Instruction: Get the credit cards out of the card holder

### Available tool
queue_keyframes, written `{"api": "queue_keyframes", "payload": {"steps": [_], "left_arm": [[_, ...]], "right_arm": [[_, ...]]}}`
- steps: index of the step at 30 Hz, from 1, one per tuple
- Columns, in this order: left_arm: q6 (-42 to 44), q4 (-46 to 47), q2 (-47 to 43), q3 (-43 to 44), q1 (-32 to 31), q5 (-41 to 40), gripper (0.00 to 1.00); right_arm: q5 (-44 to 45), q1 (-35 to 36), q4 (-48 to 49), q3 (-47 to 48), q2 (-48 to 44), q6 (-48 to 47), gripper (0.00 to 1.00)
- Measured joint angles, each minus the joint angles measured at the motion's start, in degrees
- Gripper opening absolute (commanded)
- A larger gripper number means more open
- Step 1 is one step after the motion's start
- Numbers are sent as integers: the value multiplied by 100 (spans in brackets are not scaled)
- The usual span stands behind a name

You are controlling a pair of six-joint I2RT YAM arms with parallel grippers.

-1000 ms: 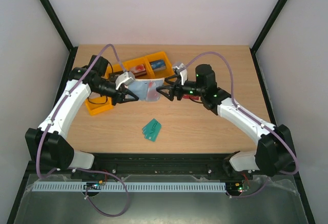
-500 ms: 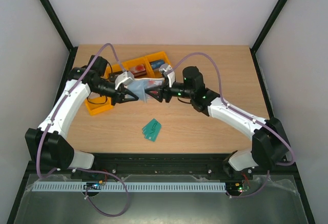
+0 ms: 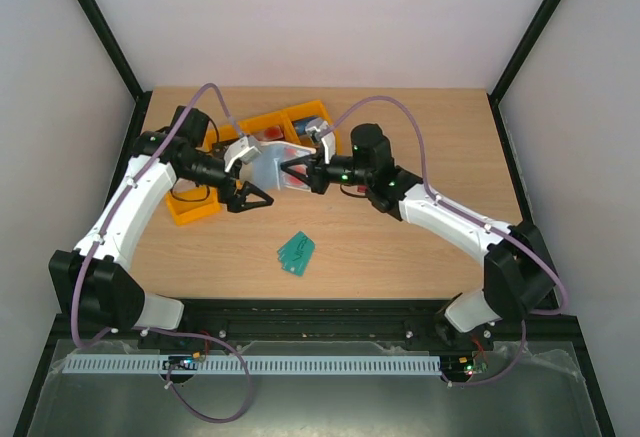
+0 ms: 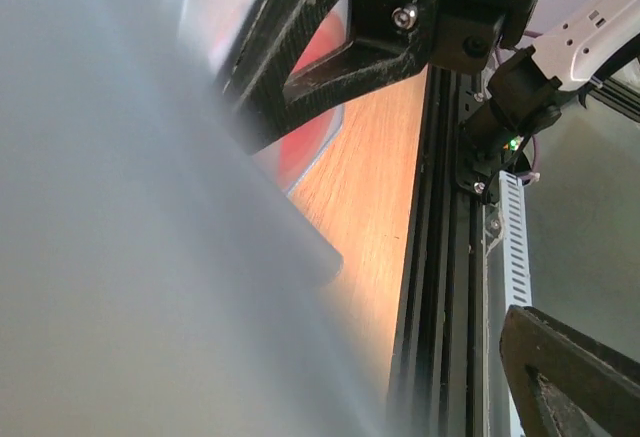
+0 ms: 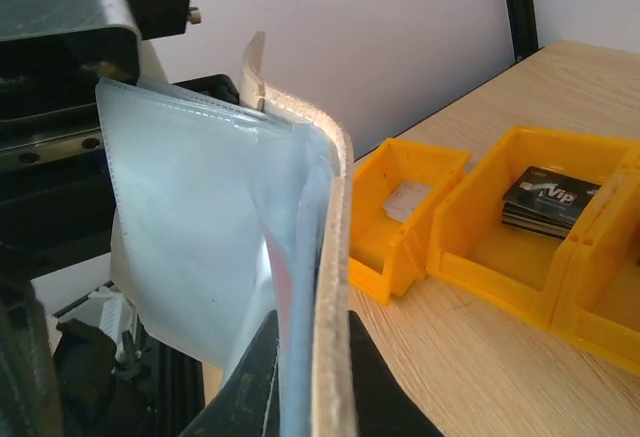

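Top external view put the left end effector (image 3: 255,197) at the left, jaws spread wide and empty, just beside the card holder (image 3: 264,165) — whether it touched the near flap I could not tell. The card holder hung in the air above the tabletop (image 3: 380,257), opened out, in front of the yellow bins (image 3: 310,109). To its right, the right end effector (image 3: 292,173) was clamped tight on its edge; the right wrist view showed the beige cover and clear pockets rising upright from between those fingers. A reddish credit card (image 5: 284,277) showed faintly inside a pocket. I judged the holder light and floppy, the pockets slick, the cards thin, stiff and slippery — best pinched by an exposed short edge and drawn straight out along the pocket.
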Motion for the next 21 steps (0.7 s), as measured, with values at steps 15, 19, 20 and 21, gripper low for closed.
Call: {"api": "queue_keyframes", "payload": {"steps": [15, 19, 20, 21], "left_arm": [[-1832, 1403, 114, -258, -225, -1008, 3], [-1834, 1456, 114, -258, -271, -1003, 2], [-1801, 1453, 116, -258, -271, -997, 2], [-1764, 1443, 116, -258, -271, -968, 2]], "right_arm": [[81, 201, -35, 151, 133, 87, 15], [20, 96, -219, 151, 129, 20, 39], [-63, 79, -236, 151, 116, 0, 42], [-142, 35, -245, 149, 92, -15, 44]]}}
